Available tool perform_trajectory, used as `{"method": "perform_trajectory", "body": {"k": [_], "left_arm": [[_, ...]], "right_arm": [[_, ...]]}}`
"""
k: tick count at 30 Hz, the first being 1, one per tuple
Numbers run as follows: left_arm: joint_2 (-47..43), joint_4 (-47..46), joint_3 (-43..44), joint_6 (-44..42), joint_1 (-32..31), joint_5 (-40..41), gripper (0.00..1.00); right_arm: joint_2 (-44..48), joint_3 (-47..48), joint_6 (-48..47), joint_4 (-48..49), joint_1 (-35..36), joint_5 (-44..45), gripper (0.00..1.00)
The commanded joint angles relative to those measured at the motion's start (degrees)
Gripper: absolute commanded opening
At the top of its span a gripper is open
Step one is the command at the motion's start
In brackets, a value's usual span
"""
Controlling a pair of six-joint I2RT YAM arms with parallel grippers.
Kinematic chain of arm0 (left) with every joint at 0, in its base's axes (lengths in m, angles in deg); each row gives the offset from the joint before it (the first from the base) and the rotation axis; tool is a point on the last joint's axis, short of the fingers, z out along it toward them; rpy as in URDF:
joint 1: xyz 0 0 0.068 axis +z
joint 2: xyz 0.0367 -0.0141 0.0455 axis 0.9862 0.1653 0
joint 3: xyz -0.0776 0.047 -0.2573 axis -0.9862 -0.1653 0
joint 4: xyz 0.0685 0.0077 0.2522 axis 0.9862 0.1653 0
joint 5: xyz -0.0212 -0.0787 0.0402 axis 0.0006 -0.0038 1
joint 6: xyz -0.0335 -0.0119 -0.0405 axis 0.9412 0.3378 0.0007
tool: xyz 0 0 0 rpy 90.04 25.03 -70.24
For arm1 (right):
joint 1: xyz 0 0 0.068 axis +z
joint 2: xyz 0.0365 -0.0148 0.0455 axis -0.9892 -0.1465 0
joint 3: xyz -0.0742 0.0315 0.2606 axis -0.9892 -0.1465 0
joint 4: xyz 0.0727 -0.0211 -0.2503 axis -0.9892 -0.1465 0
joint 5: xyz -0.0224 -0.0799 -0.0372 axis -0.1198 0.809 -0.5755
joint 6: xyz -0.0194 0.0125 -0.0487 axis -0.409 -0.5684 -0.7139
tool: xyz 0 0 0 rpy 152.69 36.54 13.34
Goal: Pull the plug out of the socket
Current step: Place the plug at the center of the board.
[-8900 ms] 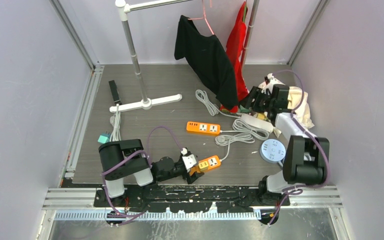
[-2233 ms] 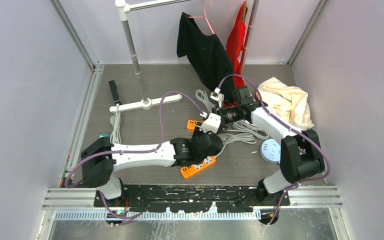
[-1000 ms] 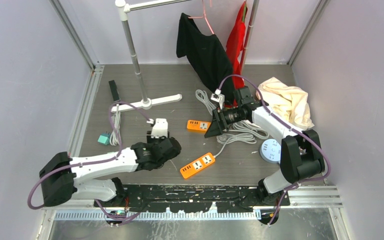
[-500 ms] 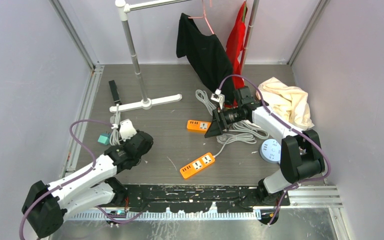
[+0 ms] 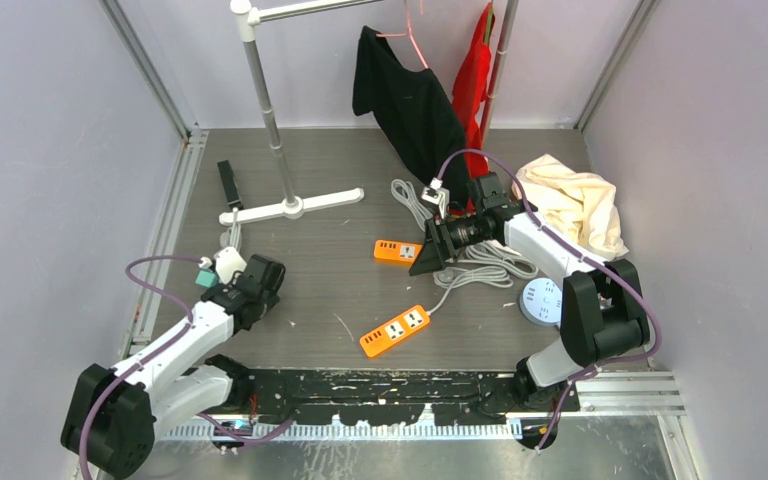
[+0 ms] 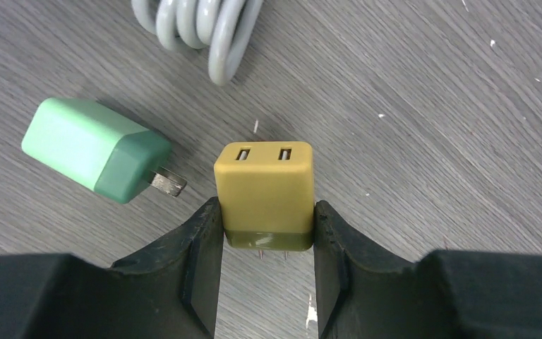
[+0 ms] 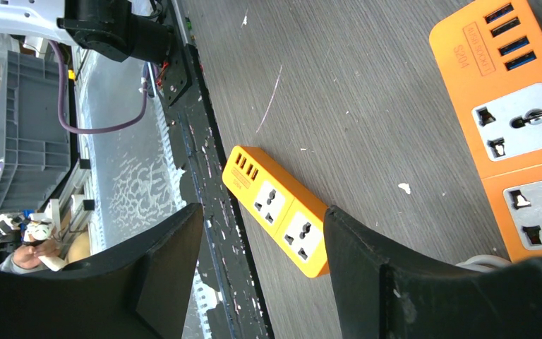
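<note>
Left tool (image 6: pixel 267 215) clamped on yellow plug (image 6: pixel 265 180), left side of table (image 5: pixel 340 290), just beside green adapter (image 6: pixel 92 148), not touching. Orange socket strip (image 5: pixel 396 331) near-centre, well apart. Right tool (image 7: pixel 261 226) jaws apart, empty.

**Setting: robot test cell in a lab**

Plain pale walls (image 5: pixel 50 150) and aluminium frame rails (image 5: pixel 165 240) box in a wood-grain table (image 5: pixel 340 170). Left arm (image 5: pixel 185 335) and right arm (image 5: pixel 545 245) are bolted to a black base plate (image 5: pixel 380 385) at the near edge. Staged props: clothes rack (image 5: pixel 268 110), orange power strips (image 5: pixel 397 331), cream cloth (image 5: pixel 575 205). The right wrist view shows grey plastic crates (image 7: pixel 7 127) beyond the table
</note>
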Motion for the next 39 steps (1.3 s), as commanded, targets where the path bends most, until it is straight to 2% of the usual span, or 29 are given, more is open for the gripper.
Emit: {"method": "perform_trajectory", "body": {"k": [1,4,6,13,16,20,29,34,39], "left_arm": [[0.28,0.22,0.32,4.33,1.63,1.52,0.00],[0.65,3.53,0.75,8.32,1.76,2.98,0.06],[0.88,5.60,1.05,10.79,1.77,3.46,0.16],[2.26,9.59,2.75,13.61,1.76,3.23,0.24],[3.03,11.47,4.46,14.28,1.75,3.07,0.46],[4.59,13.10,6.52,14.43,1.78,2.03,0.64],[8.79,17.99,11.41,14.08,1.77,-1.54,0.82],[11.09,20.25,15.76,10.93,1.77,-5.42,0.93],[15.40,25.07,22.44,7.66,1.77,-7.87,0.97]], "right_arm": [[0.82,2.10,-0.98,0.31,-0.20,-1.30,0.68],[0.82,2.10,-1.05,0.17,-0.19,-1.28,0.68],[0.82,2.10,-1.17,0.21,-0.21,-1.27,0.68],[0.82,2.17,-1.19,0.21,-0.23,-1.21,0.68],[0.84,2.14,-1.19,0.13,-0.23,-1.19,0.68],[0.82,2.18,-1.27,0.06,-0.30,-1.19,0.69],[1.32,2.72,-2.41,-1.28,-0.63,-1.07,0.69],[2.21,2.93,-3.77,-2.29,-1.29,-0.41,0.69],[2.96,3.20,-4.53,-2.96,-2.21,-0.23,0.69]]}}
